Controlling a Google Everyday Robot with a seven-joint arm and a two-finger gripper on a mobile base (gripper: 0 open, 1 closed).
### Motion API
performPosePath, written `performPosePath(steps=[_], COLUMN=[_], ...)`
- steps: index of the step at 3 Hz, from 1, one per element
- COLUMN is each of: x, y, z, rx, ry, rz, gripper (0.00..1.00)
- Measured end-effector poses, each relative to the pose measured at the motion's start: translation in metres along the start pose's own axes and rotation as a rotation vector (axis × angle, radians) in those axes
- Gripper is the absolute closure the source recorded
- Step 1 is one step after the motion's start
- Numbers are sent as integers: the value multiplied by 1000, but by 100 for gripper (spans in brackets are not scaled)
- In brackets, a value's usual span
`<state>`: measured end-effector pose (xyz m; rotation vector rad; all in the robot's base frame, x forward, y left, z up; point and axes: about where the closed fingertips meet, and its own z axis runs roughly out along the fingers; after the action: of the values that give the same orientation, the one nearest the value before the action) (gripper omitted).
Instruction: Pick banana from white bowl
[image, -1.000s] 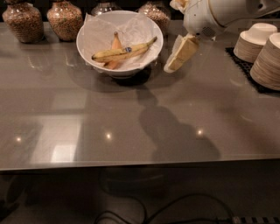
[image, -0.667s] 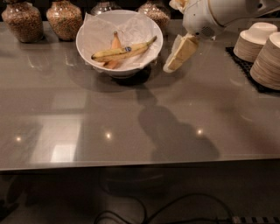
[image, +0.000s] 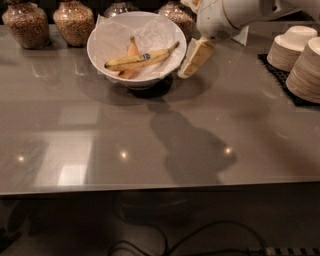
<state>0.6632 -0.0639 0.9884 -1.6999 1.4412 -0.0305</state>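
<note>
The banana, long, yellow and brown-speckled with a small blue sticker, lies across the white bowl, which is lined with crumpled white paper. A shorter orange-brown piece lies under it. The gripper hangs from the white arm just right of the bowl's rim, above the counter and apart from the banana.
Several glass jars of grains stand along the back edge behind the bowl. Stacks of small cream bowls sit on a black mat at the right. The grey counter runs to the front edge.
The gripper has shifted slightly left, closer to the bowl's right rim. The banana and bowl have not moved.
</note>
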Motion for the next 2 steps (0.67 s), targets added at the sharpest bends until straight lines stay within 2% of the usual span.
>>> performPosePath(steps=[1, 2], x=[-3, -7], y=[-30, -54], z=[38, 71], rx=[13, 24], ry=[-33, -65], rz=[-82, -118], gripper=[0, 19])
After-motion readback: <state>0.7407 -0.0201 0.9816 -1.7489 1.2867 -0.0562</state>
